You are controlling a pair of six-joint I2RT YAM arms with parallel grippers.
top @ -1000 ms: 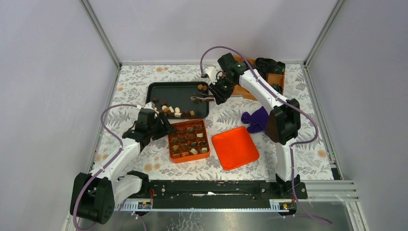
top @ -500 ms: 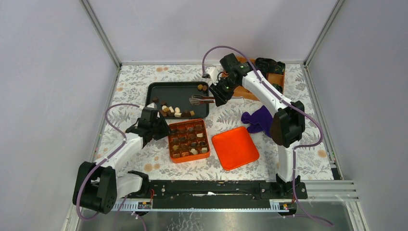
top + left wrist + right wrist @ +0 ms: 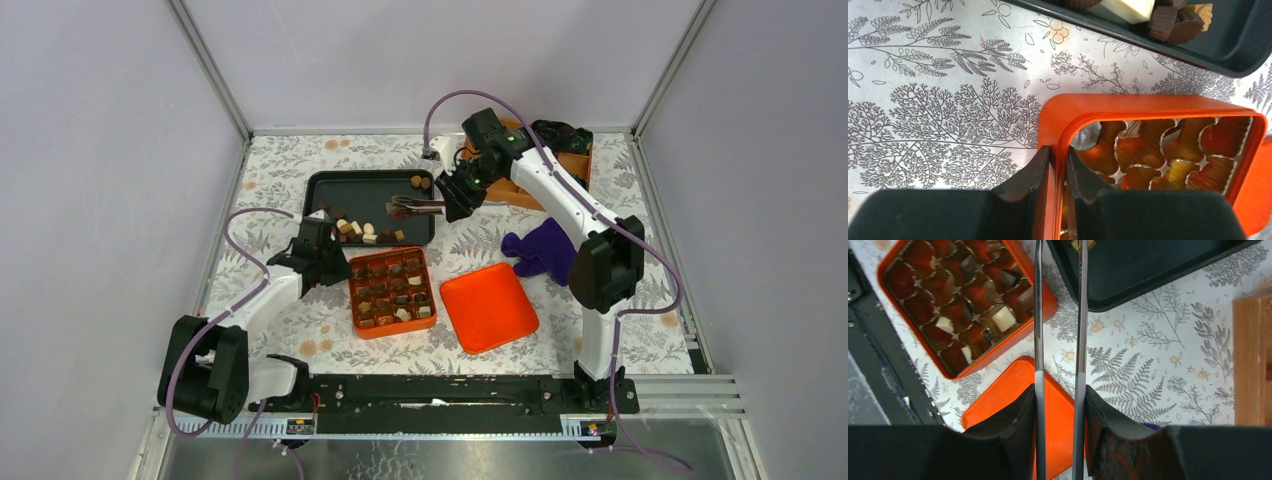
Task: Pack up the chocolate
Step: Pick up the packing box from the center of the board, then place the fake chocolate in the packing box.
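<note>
The chocolate lies in two places. Several loose pieces (image 3: 360,232) sit in the black tray (image 3: 370,185), also seen in the left wrist view (image 3: 1128,7). Several more sit in cups of the orange box (image 3: 351,295), where a white cube (image 3: 1004,318) shows. My left gripper (image 3: 335,265) is shut on the box's left wall (image 3: 1148,102), one finger inside and one outside (image 3: 1058,150). My right gripper (image 3: 447,203) is shut on metal tongs (image 3: 410,207) whose arms (image 3: 1038,315) reach over the tray's right end (image 3: 1060,390). A small brown piece shows at the tong tips, and I cannot tell whether it is held.
The orange lid (image 3: 488,306) lies flat to the right of the box. A purple cloth (image 3: 538,247) lies beyond it. A wooden crate (image 3: 575,165) with black-and-green bundles (image 3: 560,135) stands at the back right. Two round chocolates (image 3: 420,182) sit at the tray's far right.
The left arm's elbow has drawn in toward the base while its gripper has come down and closed on the box wall. The right arm has swung slightly right, and the tong tips have crept left over the tray.
</note>
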